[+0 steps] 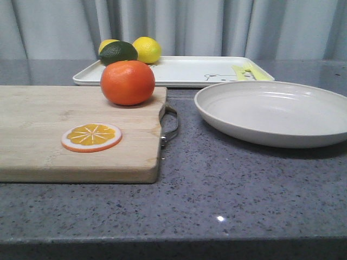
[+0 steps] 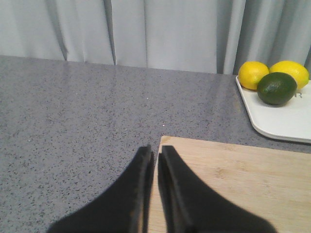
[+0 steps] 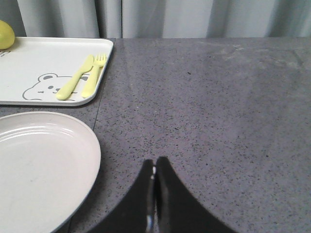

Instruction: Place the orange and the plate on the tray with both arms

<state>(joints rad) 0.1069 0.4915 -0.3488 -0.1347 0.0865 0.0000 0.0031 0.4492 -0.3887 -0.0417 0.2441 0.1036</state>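
Take the wooden cutting board [image 1: 76,135] as your landmark. The orange [image 1: 127,82] sits on the board's far right corner, near the metal handle [image 1: 171,127]. The plate [image 1: 274,112] lies on the grey counter to the right of the board, apart from it. The tray [image 1: 179,70] lies just behind the board, with two lemons [image 1: 147,49] and a dark green fruit [image 1: 118,52] at its left end and a printed bear and a yellow-green plastic knife and fork toward its right.

Your left gripper [image 2: 155,154] hovers over the board's far left corner with jaws nearly closed and holding nothing; your right gripper [image 3: 155,166] hangs over bare counter right of the plate, jaws together, also empty.

Expect the orange to be glossy, round and prone to rolling, so open wide and close across its widest middle. The plate looks stiff, smooth and possibly breakable; pinch its raised rim on the nearest edge and lift gently.
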